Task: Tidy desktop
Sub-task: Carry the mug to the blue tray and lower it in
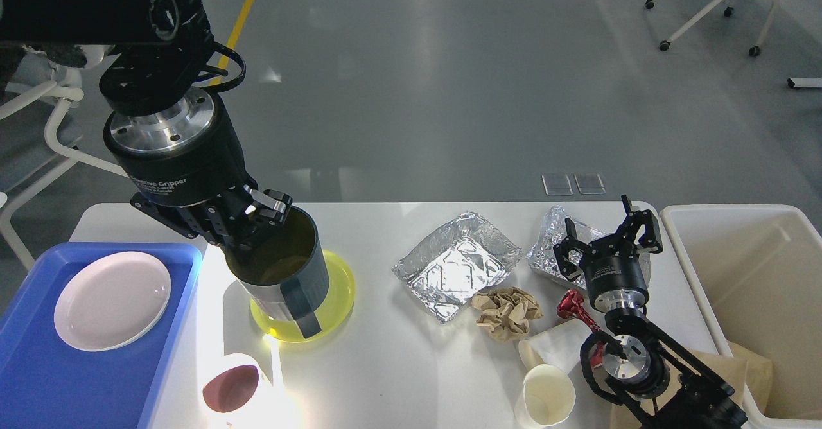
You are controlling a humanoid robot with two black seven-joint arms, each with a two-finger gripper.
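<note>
The white desktop (398, 365) spans the lower half of the head view. My left gripper (247, 223) is shut on the rim of a dark grey mug (282, 275), which hangs tilted in the air above a yellow plate (334, 297). My right gripper (607, 236) stands open at the right, fingers pointing away, over a crumpled foil piece (559, 249). Nothing is between its fingers.
A blue tray (38, 377) with a white plate (112, 300) sits at the left. A foil tray (456, 265), crumpled brown paper (507, 313), red wrapper (575, 310), two paper cups (546, 393), and a maroon-lined cup (231, 387) lie about. A cream bin (745, 288) stands at the right.
</note>
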